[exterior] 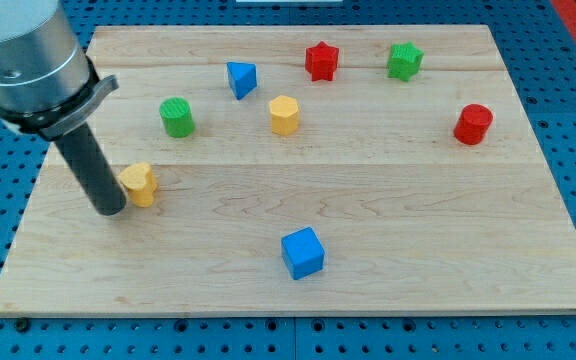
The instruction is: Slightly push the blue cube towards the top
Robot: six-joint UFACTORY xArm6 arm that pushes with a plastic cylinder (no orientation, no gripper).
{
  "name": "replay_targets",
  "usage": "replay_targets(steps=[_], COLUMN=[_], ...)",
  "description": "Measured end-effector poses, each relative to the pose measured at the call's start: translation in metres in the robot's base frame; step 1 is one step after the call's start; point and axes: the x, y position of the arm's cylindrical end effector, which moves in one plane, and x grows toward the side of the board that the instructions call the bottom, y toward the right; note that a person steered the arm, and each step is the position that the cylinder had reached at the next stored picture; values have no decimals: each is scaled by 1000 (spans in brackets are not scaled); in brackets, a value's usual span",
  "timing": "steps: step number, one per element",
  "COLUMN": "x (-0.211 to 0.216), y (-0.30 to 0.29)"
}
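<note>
The blue cube (303, 252) sits on the wooden board (418, 230), below the middle of the view. My tip (110, 211) rests on the board at the view's left, touching or nearly touching the left side of a yellow heart-shaped block (140, 183). The tip is far to the left of the blue cube and slightly above it in the view.
A green cylinder (177, 117), a blue triangular block (240, 79), a yellow hexagonal block (284, 115), a red star (321, 61), a green star (404, 61) and a red cylinder (473, 124) stand across the upper half. Blue pegboard surrounds the board.
</note>
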Motion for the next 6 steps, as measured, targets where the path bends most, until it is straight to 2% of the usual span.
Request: replay_targets(steps=[2, 3, 4, 5, 6], x=[-25, 21, 100, 102, 68], y=[77, 84, 101, 190, 210])
